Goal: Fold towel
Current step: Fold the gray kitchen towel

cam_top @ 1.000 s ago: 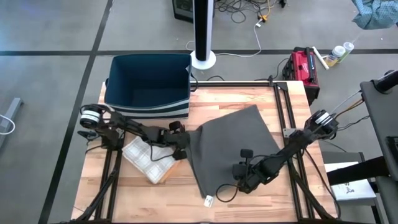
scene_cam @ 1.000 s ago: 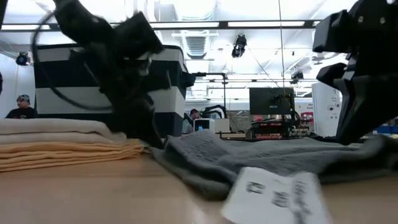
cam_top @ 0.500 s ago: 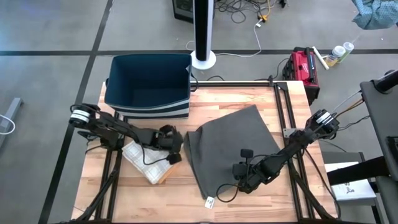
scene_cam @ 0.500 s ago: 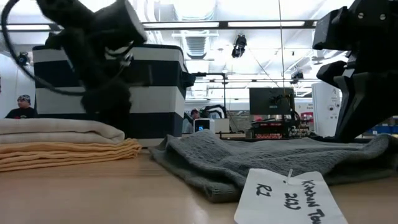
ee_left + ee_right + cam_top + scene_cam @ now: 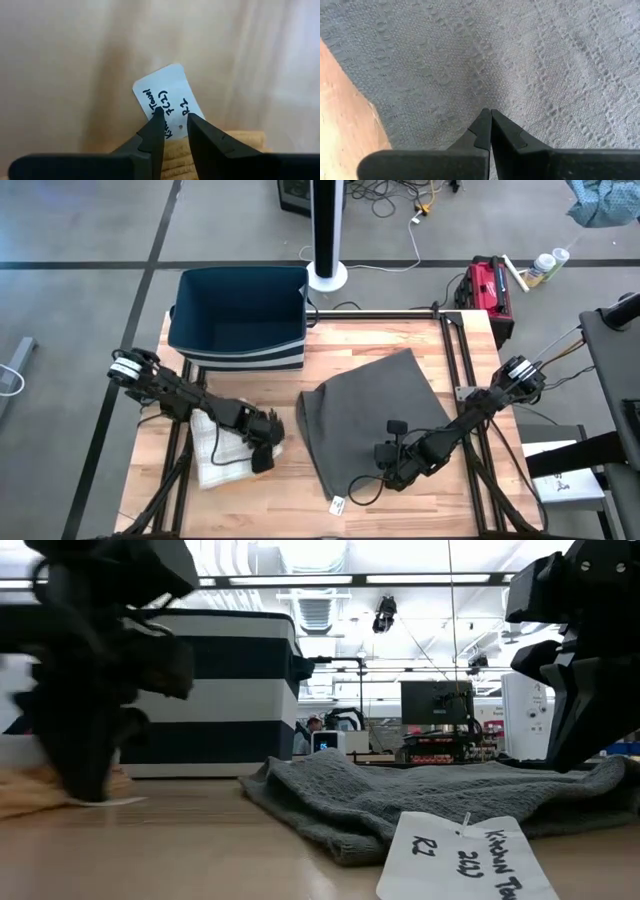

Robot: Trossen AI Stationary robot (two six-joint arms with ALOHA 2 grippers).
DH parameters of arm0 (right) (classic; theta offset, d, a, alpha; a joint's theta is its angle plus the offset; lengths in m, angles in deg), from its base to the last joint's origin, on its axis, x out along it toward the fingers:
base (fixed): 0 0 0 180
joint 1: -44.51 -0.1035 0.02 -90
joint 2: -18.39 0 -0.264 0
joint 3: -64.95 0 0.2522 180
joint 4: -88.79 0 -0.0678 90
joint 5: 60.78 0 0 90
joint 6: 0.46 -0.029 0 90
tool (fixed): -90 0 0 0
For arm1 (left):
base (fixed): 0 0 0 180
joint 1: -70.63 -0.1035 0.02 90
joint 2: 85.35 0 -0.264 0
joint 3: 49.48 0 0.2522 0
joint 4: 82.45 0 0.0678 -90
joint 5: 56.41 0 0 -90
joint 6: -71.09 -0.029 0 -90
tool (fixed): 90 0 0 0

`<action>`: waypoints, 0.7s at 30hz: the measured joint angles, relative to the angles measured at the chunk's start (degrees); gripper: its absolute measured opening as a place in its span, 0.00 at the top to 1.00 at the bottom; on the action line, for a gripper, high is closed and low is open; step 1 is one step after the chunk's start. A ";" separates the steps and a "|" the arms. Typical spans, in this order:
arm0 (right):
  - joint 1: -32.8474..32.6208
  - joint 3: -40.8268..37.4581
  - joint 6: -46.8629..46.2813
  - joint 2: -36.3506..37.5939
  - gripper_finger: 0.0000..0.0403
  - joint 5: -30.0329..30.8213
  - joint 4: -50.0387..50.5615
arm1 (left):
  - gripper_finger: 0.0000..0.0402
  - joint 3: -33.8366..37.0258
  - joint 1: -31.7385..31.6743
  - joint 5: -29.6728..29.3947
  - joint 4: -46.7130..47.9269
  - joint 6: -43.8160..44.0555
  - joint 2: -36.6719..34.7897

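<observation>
The grey towel (image 5: 370,415) lies folded in the middle of the table, with its paper tag (image 5: 336,503) beside its near edge. It also fills the right wrist view (image 5: 520,60) and is in the low view (image 5: 400,795). My right gripper (image 5: 395,467) is shut, with its tips down on the towel's near part. My left gripper (image 5: 262,455) is at the right side of a folded cream and yellow towel stack (image 5: 222,445), left of the grey towel. Its fingers are closed to a narrow gap, and a white tag (image 5: 167,105) lies just past them. My left gripper (image 5: 173,125) is on the yellow towel's edge (image 5: 172,157) beside its white tag, and yellow cloth shows between the two fingers. It comes slanting down from the left. The stack lies on the table. My right gripper (image 5: 490,117) presses its shut fingertips on the grey towel's near part (image 5: 485,95), slanting down from the right. The cloth lies flat on the table under them.
A dark blue and white striped bin (image 5: 240,315) stands at the table's far left edge, behind the stack. Bare wood shows along the near edge (image 5: 290,510) and at the far right of the table. Metal frame rails run along both sides.
My left gripper has left the grey towel's left edge and moved toward the table's near-left, down onto the cream and yellow stack. The stack has turned and slid toward the left edge. The grey towel's left side has settled flat.
</observation>
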 joint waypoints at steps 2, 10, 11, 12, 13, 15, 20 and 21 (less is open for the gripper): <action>0.00 0.00 0.36 0.00 1.00 0.00 -0.03 | 0.81 -1.65 1.99 0.73 2.45 0.78 0.07; 0.41 -0.02 1.98 0.02 1.00 2.36 -3.01 | 0.81 -16.54 10.47 -4.36 14.60 2.79 -0.56; 0.76 -0.02 2.98 0.02 1.00 3.54 -5.01 | 0.81 -18.91 11.93 -6.10 17.58 3.77 -0.56; 1.32 -0.02 4.58 -0.01 1.00 4.52 -7.64 | 0.81 -21.23 13.40 -7.67 20.83 5.17 -0.61; 2.06 -0.02 6.57 -0.20 1.00 4.92 -11.12 | 0.81 -23.28 15.00 -9.17 24.42 7.02 -0.66; 3.75 -0.02 12.15 -0.73 1.00 4.37 -19.14 | 0.81 -26.35 18.52 -11.90 31.59 12.33 -0.66; 8.96 2.79 24.14 -6.06 1.00 -3.38 -37.75 | 0.81 -27.95 27.02 -13.11 38.44 26.51 -0.70; 9.92 4.67 25.57 -7.95 1.00 -4.18 -39.49 | 0.81 -27.64 28.52 -13.28 38.07 28.26 -0.70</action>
